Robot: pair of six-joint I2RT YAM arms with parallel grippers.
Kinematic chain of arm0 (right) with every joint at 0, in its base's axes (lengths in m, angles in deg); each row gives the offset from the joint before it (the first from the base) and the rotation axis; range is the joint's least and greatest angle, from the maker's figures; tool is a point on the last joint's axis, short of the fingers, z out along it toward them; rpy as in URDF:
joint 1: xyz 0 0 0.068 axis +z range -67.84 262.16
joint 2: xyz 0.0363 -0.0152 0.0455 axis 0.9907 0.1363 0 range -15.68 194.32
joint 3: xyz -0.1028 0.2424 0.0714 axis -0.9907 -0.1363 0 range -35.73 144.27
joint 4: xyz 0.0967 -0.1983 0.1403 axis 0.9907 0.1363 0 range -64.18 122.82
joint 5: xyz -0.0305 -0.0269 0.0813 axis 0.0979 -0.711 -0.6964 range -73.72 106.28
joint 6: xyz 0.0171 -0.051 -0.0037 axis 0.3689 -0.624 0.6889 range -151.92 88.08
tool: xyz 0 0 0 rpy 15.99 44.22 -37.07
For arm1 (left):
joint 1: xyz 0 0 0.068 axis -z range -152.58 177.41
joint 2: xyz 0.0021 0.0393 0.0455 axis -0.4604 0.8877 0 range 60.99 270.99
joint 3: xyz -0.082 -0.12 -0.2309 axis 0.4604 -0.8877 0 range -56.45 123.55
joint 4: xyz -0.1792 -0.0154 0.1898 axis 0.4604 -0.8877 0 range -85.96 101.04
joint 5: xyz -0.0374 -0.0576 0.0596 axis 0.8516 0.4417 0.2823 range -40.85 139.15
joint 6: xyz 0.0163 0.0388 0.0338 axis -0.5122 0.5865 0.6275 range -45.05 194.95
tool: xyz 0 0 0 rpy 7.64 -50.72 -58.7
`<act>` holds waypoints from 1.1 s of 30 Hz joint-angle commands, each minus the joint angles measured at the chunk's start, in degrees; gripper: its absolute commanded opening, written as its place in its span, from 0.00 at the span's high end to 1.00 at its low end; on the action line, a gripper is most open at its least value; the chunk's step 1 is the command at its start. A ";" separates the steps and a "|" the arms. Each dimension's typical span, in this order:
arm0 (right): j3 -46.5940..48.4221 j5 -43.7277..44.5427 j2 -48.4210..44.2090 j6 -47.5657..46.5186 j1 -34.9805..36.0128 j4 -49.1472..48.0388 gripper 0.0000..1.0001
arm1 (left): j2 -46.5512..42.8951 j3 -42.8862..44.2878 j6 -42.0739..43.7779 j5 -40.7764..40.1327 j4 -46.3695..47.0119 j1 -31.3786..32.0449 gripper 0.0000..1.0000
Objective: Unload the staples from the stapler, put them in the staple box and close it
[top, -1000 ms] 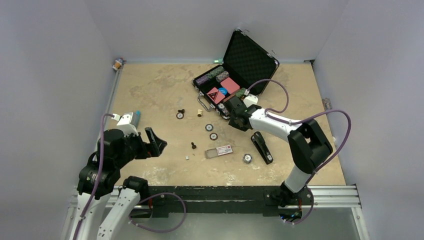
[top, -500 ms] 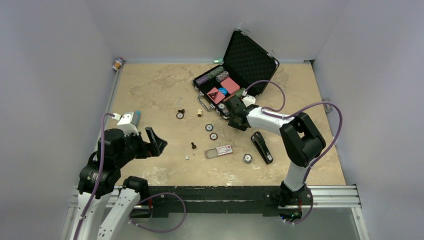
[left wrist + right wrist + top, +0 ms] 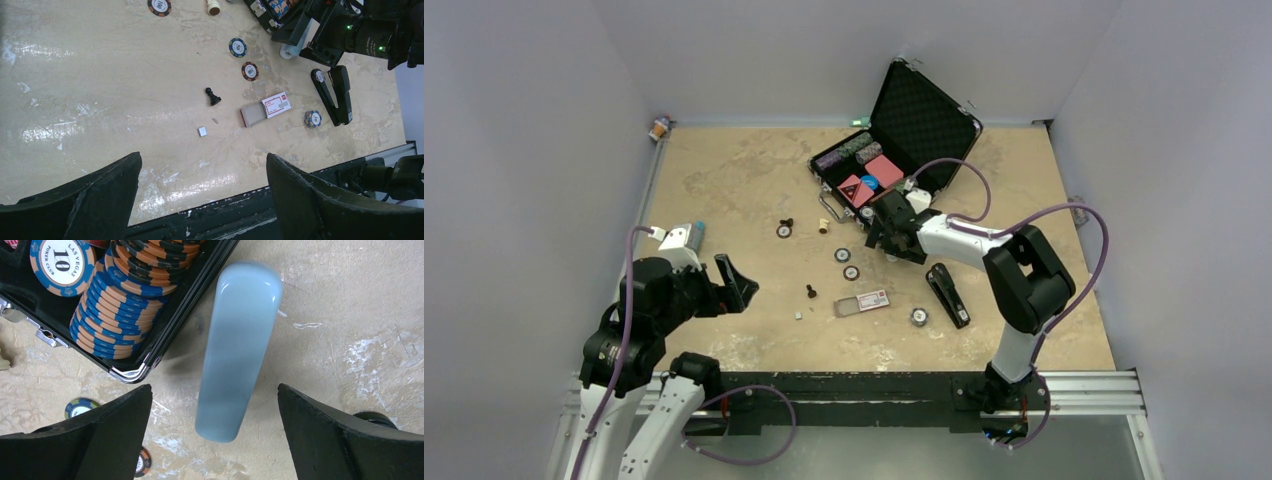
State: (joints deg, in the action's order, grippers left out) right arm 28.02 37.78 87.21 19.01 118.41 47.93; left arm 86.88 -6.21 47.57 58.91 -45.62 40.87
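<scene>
The black stapler [image 3: 947, 294] lies closed on the table at the right, also seen in the left wrist view [image 3: 335, 95]. A tiny silver-grey piece that looks like staples [image 3: 202, 131] lies near the table's front [image 3: 798, 315]. My right gripper [image 3: 876, 228] hovers beside the case's front corner, not far from the stapler. It is open [image 3: 212, 390] over a pale blue rounded bar [image 3: 240, 350] that lies free on the table between the fingers. My left gripper [image 3: 736, 283] is open and empty [image 3: 203, 157] at the left.
An open black case [image 3: 904, 130] holds poker chip stacks [image 3: 120, 310]. A red-and-white box [image 3: 864, 301], loose chips [image 3: 843, 254] [image 3: 918, 317] and a black pawn [image 3: 810, 292] lie mid-table. The table's front rail [image 3: 240, 220] is below the left fingers.
The right gripper's jaws have opened wide and the wrist has shifted slightly left toward the case. The left arm has not moved.
</scene>
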 commanded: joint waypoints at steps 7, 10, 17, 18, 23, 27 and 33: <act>-2.43 -5.62 -10.27 -6.64 0.18 -3.69 0.01 | 0.73 -0.09 1.01 0.57 1.91 -0.53 0.03; -3.43 -9.39 -13.86 -9.04 1.58 -5.29 0.01 | 0.74 -0.21 1.01 0.61 1.91 -0.53 0.03; -3.16 -13.59 -22.59 -13.92 8.59 -6.21 0.01 | 0.63 -0.27 0.86 0.09 1.84 -0.53 0.03; -3.55 -15.01 -23.70 -14.55 9.18 -6.52 0.01 | 0.64 -0.29 0.84 -0.04 1.78 -0.53 0.03; -9.19 -15.61 -30.64 -13.90 9.72 -6.72 0.01 | 0.30 -0.27 0.70 -0.51 1.73 -0.50 0.03; -15.59 -15.94 -35.08 -10.31 9.76 -8.01 0.01 | 0.30 -0.31 0.66 -0.62 1.73 -0.51 0.03; -23.16 -10.45 -45.14 -3.08 9.78 -6.41 0.01 | 0.04 -0.32 0.57 -0.88 1.64 -0.50 0.03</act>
State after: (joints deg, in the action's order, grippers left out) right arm 7.71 23.07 49.24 10.12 128.27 41.28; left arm 87.18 -6.23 47.55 58.78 -45.62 40.87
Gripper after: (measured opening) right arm 0.985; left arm 0.969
